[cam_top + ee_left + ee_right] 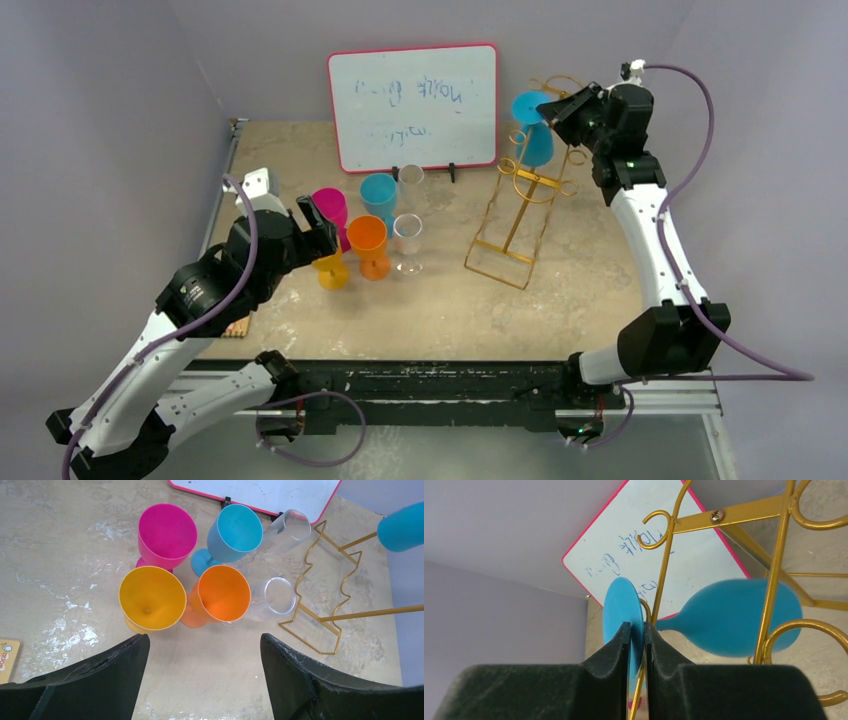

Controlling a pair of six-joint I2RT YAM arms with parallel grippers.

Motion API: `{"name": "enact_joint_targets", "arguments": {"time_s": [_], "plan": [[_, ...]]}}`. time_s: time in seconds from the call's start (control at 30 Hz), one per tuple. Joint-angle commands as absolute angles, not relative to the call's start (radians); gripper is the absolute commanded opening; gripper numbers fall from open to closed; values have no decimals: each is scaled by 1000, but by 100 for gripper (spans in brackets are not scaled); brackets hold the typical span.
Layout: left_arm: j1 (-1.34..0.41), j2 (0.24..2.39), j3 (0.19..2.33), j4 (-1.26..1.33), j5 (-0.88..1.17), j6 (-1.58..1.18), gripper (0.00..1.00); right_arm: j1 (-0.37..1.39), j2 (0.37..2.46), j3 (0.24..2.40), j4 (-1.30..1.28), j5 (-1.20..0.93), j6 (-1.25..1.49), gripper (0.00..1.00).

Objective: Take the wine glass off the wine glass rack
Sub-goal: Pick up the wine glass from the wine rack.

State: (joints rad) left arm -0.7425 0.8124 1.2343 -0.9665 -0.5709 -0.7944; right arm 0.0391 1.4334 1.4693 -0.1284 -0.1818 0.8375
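At the rack [744,513], right gripper [638,630] pinches the wine glass [729,617] foot

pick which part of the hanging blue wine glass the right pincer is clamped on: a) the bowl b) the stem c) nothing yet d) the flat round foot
d: in the right wrist view the right pincer squeezes the flat round foot of the blue wine glass from both faces.
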Motion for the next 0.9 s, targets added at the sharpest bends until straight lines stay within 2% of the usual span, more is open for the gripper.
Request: {"name": "enact_joint_targets", "arguments": {"time_s": [0.0,0.13,0.47,0.87], "plan": [[-744,805,1232,-931,-567,-782,81,37,1422,1481,-127,-182,839,11],[-745,796,1244,-925,-578,-780,81,37,1421,1476,-95,-246,886,0],[-745,793,1272,-935,-574,-778,82,37,1382,1403,97,-288,1136,0],[-744,818,1253,-896,-515,-786,83,37,1434,1463,86,-327,1125,0]]}}
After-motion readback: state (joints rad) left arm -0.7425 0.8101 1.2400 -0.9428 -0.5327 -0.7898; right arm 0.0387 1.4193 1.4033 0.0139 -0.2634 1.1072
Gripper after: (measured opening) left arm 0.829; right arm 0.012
